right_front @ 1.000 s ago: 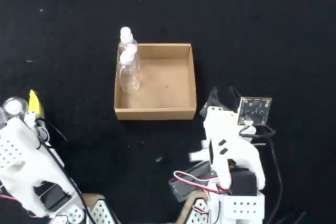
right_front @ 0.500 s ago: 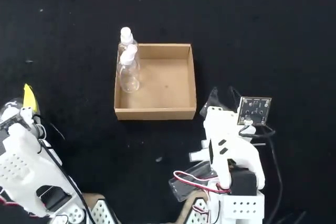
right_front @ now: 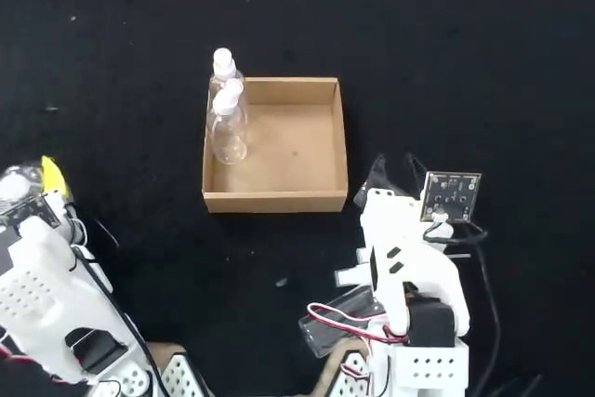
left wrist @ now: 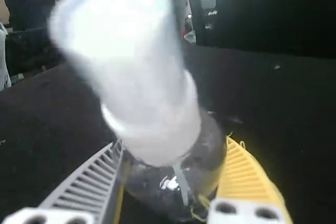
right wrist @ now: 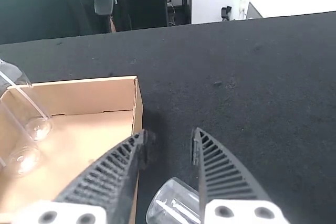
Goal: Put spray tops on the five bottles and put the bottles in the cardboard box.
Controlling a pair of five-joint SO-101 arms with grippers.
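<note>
Left pincer (left wrist: pixel 174 148) shifted, bottle (left wrist: pixel 131 72) clamped inside it.

two spray-topped bottles (right_front: pixel 229 132) stand against the left wall of the cardboard box (right_front: pixel 316 200); the left gripper (right_front: pixel 35 181) holds a third bottle (right_front: pixel 16 184) at the table's left edge.

Black surface (right_front: pixel 465 62), bearing a cardboard box (right_front: pixel 275 200) near the middle, a clear bottle (right wrist: pixel 167 208) close to the box's near right corner, and a small pale speck (right_front: pixel 281 282).
</note>
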